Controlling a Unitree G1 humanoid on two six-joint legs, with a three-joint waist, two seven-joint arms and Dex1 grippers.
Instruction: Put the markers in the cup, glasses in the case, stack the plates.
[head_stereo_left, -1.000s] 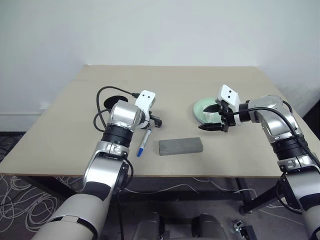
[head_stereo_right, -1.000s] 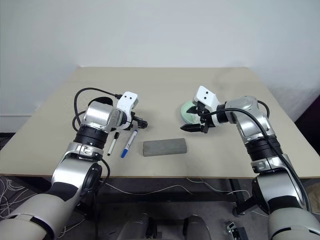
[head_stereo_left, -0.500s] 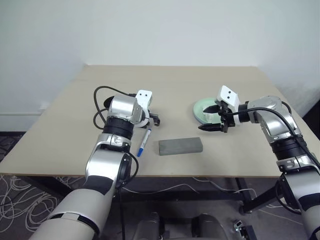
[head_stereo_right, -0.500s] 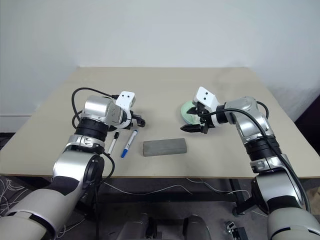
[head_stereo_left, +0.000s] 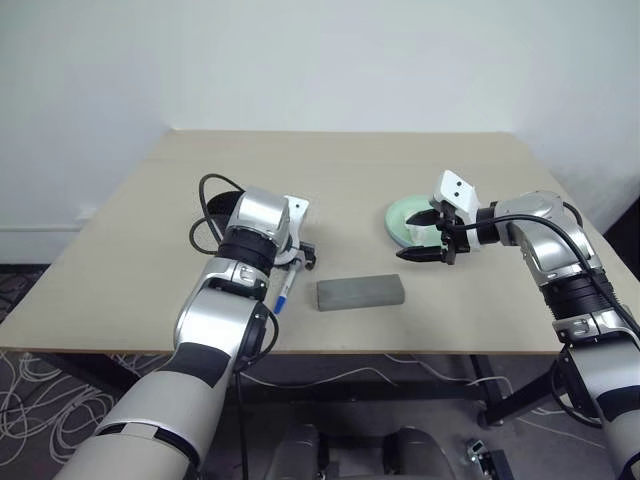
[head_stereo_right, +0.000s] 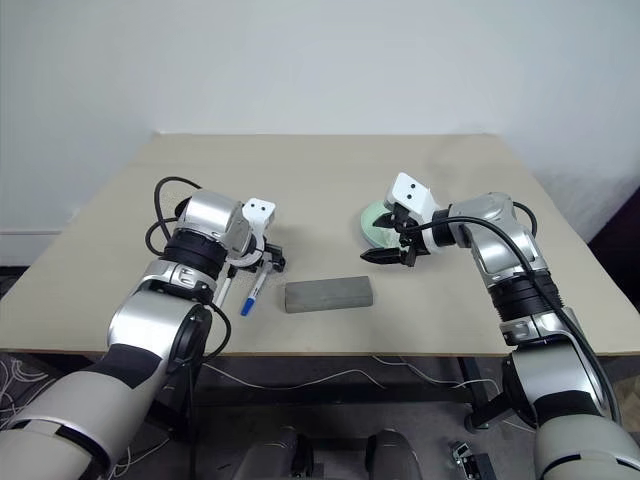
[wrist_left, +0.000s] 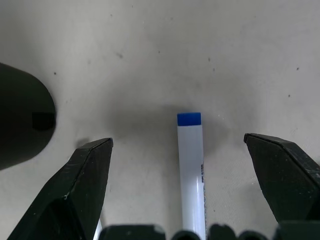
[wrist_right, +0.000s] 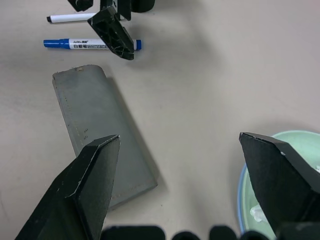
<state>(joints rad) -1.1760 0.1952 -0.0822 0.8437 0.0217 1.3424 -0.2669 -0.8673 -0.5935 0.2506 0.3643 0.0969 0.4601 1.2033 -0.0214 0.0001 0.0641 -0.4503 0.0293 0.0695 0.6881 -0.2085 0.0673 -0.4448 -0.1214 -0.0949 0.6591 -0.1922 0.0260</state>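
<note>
Left claw (wrist_left: 177, 187) spread astride blue marker (wrist_left: 191, 170), right claw (wrist_right: 192, 182) spread, wrist view reveals black marker (wrist_right: 75, 18)

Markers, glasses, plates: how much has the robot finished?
Plates look stacked: green on blue. Underway: the open left gripper straddles the blue marker, not gripping. The black marker still lies on the table, the case is shut, and the open right gripper holds nothing.

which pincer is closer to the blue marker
Left. The open left pincer hangs right over the blue marker, fingers on either side. The right pincer sits across the table by the plates.
</note>
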